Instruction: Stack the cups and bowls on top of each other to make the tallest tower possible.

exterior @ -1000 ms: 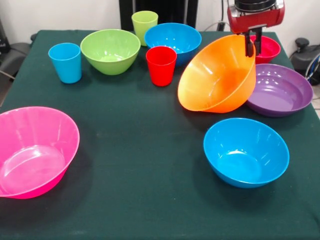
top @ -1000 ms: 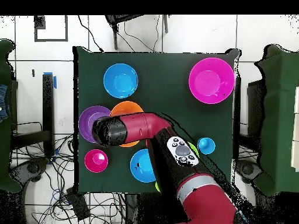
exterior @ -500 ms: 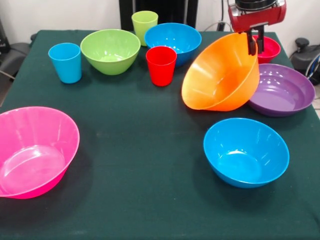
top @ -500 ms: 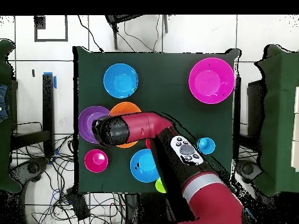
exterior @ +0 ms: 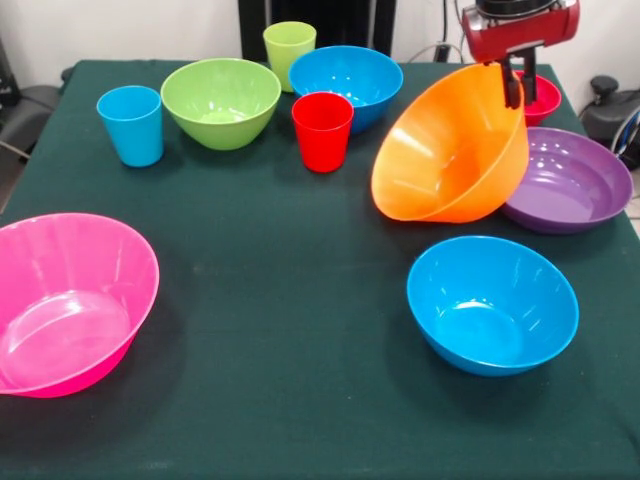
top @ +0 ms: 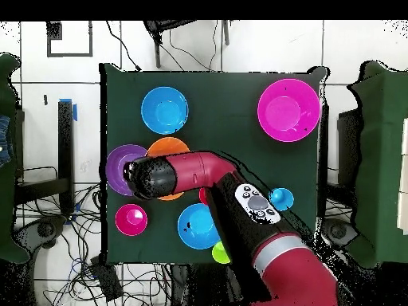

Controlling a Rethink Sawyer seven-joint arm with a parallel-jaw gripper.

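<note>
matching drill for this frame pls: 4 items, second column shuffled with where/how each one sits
1. orange bowl
2. pink bowl
3. red cup
4. purple bowl

a. upright, just in front of the far blue bowl
b. alone at the near left of the table
c. flat, partly behind a tilted bowl
d. tilted, rim pinched by the gripper

Pairs: 1-d, 2-b, 3-a, 4-c

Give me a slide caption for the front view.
Gripper tilts the orange bowl beside the purple bowl.
</note>
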